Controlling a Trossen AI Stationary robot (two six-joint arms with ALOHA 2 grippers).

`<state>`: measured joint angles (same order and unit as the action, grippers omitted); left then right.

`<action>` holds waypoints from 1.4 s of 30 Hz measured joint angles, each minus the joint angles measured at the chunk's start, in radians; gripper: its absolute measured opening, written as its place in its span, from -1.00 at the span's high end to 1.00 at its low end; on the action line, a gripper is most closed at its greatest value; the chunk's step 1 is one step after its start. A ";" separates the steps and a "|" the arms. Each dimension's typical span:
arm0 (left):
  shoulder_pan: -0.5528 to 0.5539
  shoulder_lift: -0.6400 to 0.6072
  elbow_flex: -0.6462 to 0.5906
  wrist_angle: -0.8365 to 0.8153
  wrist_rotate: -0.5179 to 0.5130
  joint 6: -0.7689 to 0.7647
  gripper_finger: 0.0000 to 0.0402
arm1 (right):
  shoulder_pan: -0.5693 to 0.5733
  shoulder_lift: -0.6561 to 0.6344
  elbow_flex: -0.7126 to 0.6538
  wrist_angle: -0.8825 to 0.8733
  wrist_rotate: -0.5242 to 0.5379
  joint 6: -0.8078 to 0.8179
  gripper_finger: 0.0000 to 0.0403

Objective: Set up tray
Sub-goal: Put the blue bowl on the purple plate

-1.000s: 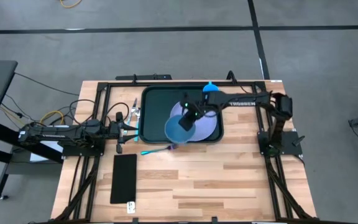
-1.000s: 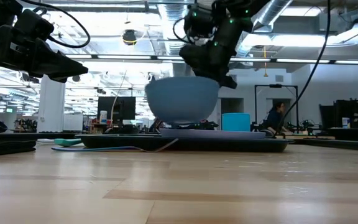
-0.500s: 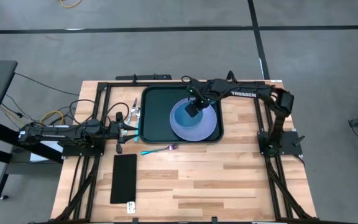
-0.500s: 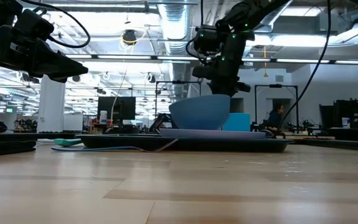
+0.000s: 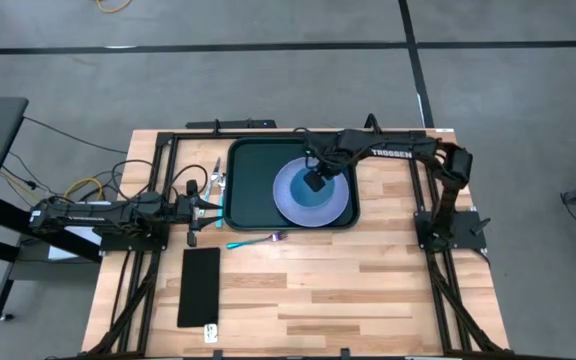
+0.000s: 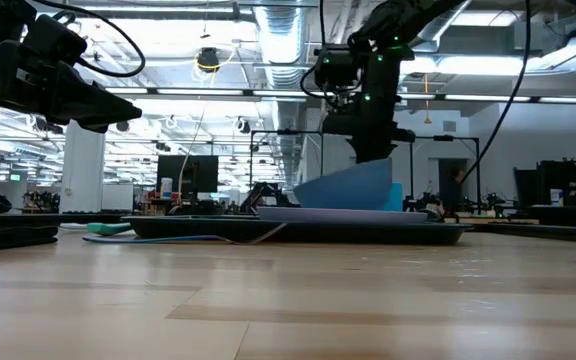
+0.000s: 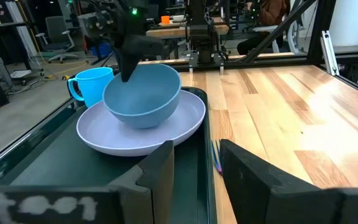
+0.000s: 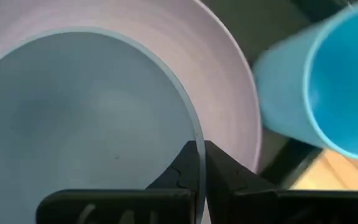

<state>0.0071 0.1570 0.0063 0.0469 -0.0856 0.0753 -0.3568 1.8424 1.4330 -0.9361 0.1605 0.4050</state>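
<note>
Right end effector [image 5: 312, 181] pinches the rim of a blue bowl [image 7: 143, 94], fingers closed on it, holding the bowl tilted with its base on a lilac plate [image 5: 340, 205]. Plate and bowl sit toward the right end of the tray [image 5: 250, 190], which lies at the tabletop's [image 5: 368, 290] far edge, long axis left to right, directly under that arm. A blue cup [image 7: 92, 86] stands beside the plate. Left end effector [image 5: 218, 196] waits part open just off the tray's left rim, holding nothing. A fork [image 5: 253, 240] lies near the tray's front edge.
</note>
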 joint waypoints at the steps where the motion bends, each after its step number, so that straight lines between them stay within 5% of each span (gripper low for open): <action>1: 0.000 0.000 0.000 0.000 0.000 0.000 0.40 | 0.004 -0.007 0.000 0.019 -0.003 -0.003 0.99; 12: 0.000 0.000 0.000 0.000 0.000 0.000 0.40 | -0.008 -0.059 -0.012 0.083 -0.016 -0.011 0.99; 21: 0.000 0.000 0.000 0.000 0.000 0.000 0.40 | -0.025 -0.176 -0.306 0.367 -0.076 0.055 1.00; 32: 0.000 0.000 0.000 0.000 0.000 0.000 0.40 | -0.076 -0.234 -0.314 0.381 -0.141 0.045 1.00; 42: 0.000 0.000 0.000 0.000 0.000 0.000 0.40 | -0.069 -0.144 -0.315 0.382 -0.147 0.032 0.99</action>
<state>0.0071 0.1570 0.0063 0.0468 -0.0856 0.0753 -0.4255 1.6986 1.1179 -0.5538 0.0134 0.4370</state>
